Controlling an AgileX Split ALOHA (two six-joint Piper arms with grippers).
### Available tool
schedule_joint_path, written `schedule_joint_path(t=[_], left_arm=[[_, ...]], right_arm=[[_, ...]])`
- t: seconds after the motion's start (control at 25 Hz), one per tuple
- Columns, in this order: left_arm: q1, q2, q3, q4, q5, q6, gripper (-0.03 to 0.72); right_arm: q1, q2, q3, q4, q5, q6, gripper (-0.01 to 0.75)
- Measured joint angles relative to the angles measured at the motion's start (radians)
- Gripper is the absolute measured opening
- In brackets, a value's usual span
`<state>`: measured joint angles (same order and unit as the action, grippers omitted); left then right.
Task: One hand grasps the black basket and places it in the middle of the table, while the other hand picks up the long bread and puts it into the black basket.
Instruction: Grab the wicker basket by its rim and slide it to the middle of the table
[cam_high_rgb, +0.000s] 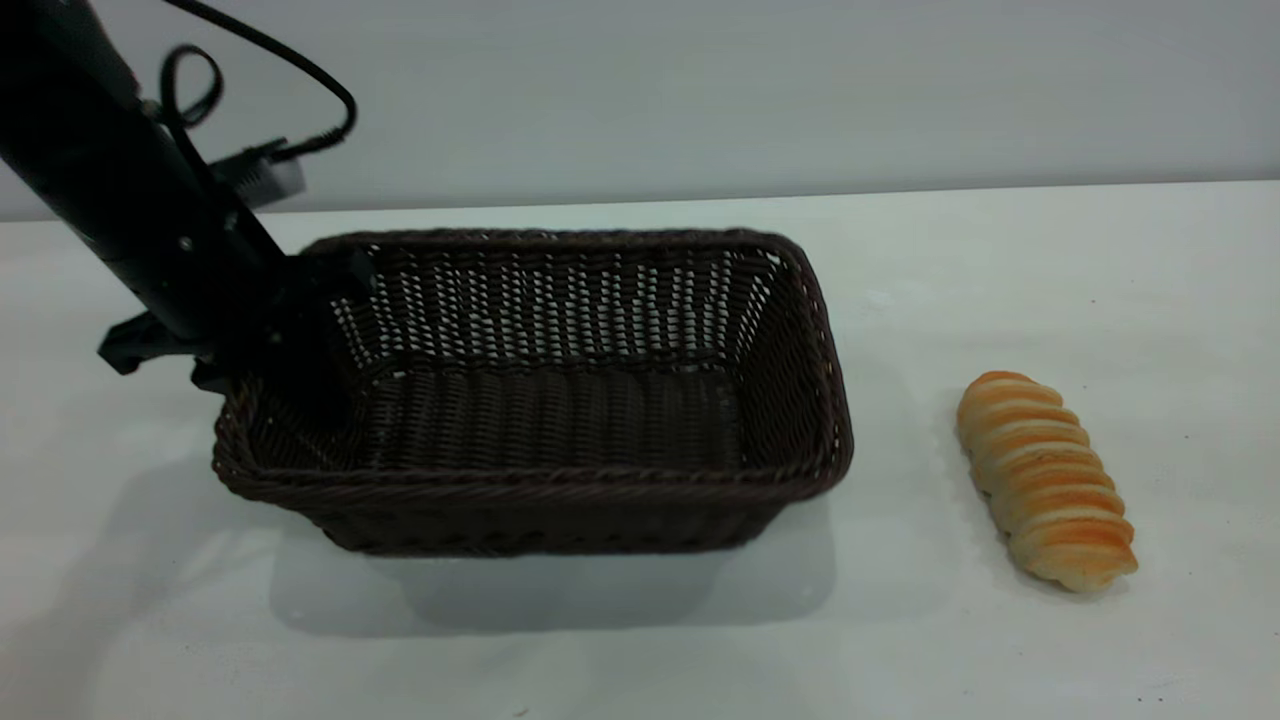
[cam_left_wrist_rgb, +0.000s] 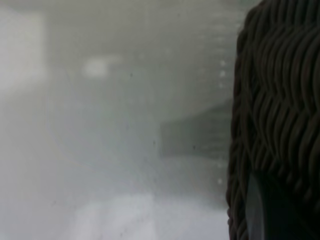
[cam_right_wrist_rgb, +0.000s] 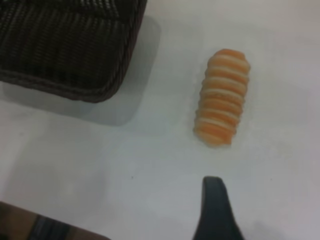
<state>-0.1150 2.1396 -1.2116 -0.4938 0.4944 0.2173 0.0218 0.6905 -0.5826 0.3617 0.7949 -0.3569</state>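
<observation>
The black basket, dark woven wicker, stands left of the middle of the white table. My left gripper is at the basket's left end, shut across the rim, with one finger inside and one outside. In the left wrist view the basket's wall fills one side and a finger lies against the weave. The long bread, striped golden-orange and cream, lies on the table to the right of the basket, apart from it. My right gripper hovers near the bread and is out of the exterior view.
A black cable loops above the left arm. A corner of the basket shows in the right wrist view. Bare table lies between the basket and the bread and in front of both.
</observation>
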Motion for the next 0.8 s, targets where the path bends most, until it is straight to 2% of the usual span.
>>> schedule_joint_path(t=[0.4,0.48,0.72,0.8], left_arm=[[-0.001,0.018,-0.025,0.005,0.005,0.022,0.137],[-0.002,0.018,-0.025,0.004,0.005,0.024,0.163],[-0.002,0.015,-0.025,-0.005,0.026,0.024,0.436],[-0.002,-0.002,-0.025,-0.007,0.041,0.024,0.503]], right_arm=[[0.0,0.0,0.0,0.0,0.002,0.0,0.51],[0.0,0.0,0.0,0.0,0.002,0.0,0.51],[0.0,0.001,0.0,0.017,-0.006,0.0,0.513],[0.0,0.014,0.0,0.04,-0.013,-0.015,0.512]])
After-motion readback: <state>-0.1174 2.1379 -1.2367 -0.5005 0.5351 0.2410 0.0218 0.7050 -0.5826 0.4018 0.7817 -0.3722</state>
